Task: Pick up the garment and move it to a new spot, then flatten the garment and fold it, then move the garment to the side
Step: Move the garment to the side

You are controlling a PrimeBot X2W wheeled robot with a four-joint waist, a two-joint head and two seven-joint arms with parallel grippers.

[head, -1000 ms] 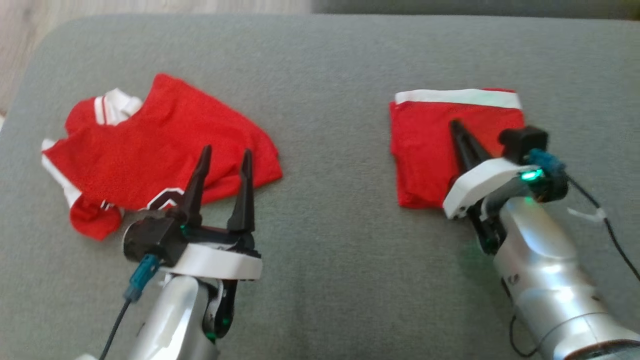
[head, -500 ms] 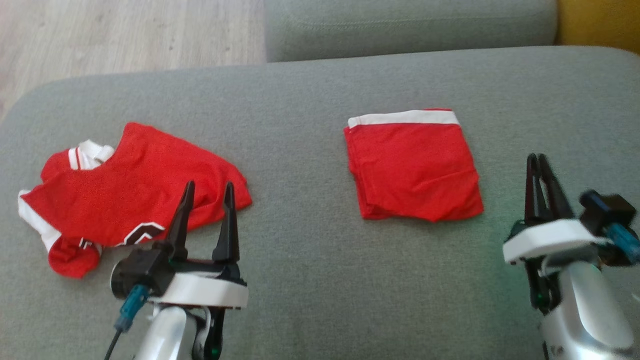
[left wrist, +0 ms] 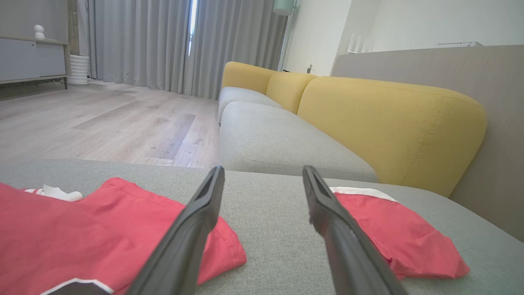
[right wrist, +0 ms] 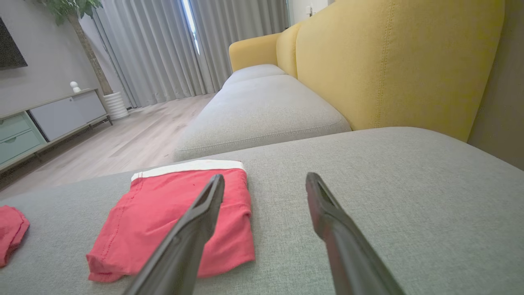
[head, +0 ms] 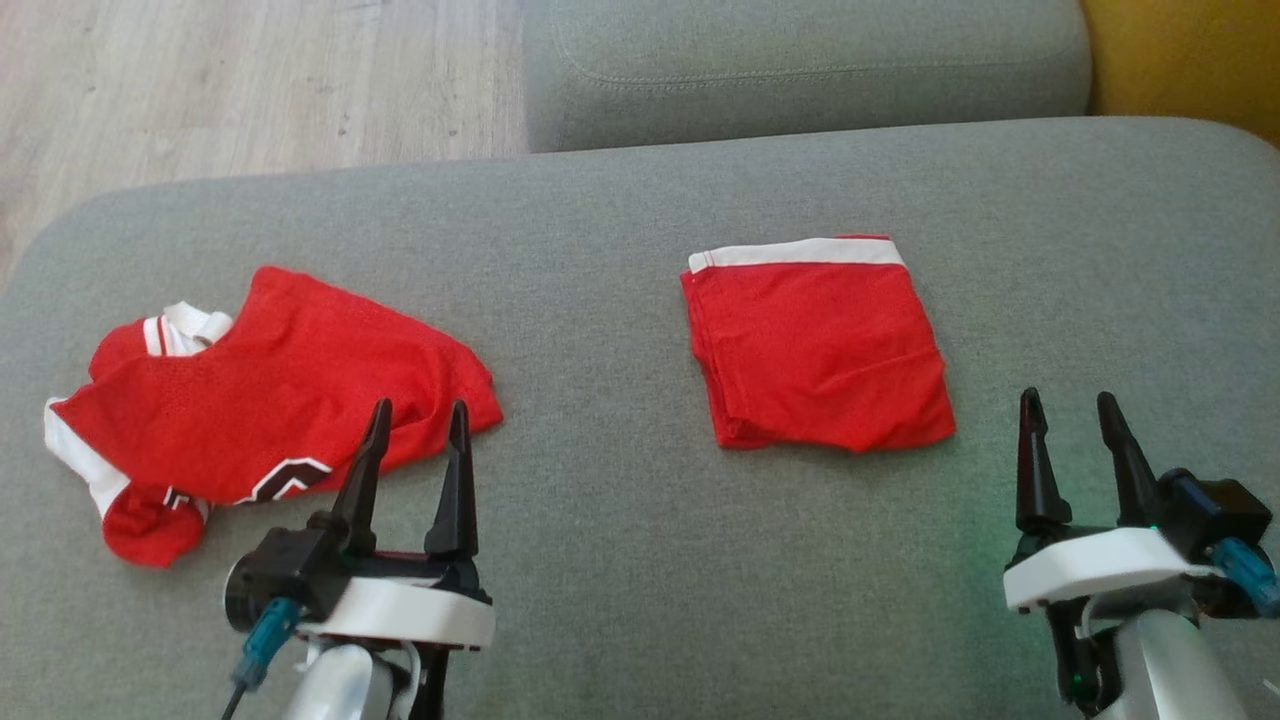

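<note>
Two red garments lie on one big grey cushion [head: 620,560], well apart. No. 1, the folded garment [head: 815,345], sits centre-right of the head view. It is a neat, near-square pad w/ one white band along its top edge. No. 2, the crumpled jersey [head: 270,400], sprawls at mid-left, unfolded, w/ white trim at collar and sleeve and one black-and-white logo at its lower edge.

Two grippers, two dark fingers each. L gripper [head: 420,410] is at lower left, fingers spread wide, nothing btwn them. Its tips overlap the jersey's lower right edge in the head view; can't tell if they touch cloth. In the L wrist view the jersey is at lower left, the folded garment at lower right, and bare grey shows btwn the fingers.

R gripper [head: 1068,396] is at lower right, also spread wide and empty. It is over bare cushion, below and right of the folded garment and apart from it. In the R wrist view the folded garment is at lower left w/ its white band on the far side. The left finger crosses in front of its right part, and one scrap of the jersey shows at the far left edge.

Beyond: one second grey seat cushion [head: 800,70] at top centre, yellow backrest [head: 1180,60] at upper right, wood floor [head: 250,80] at upper left.
</note>
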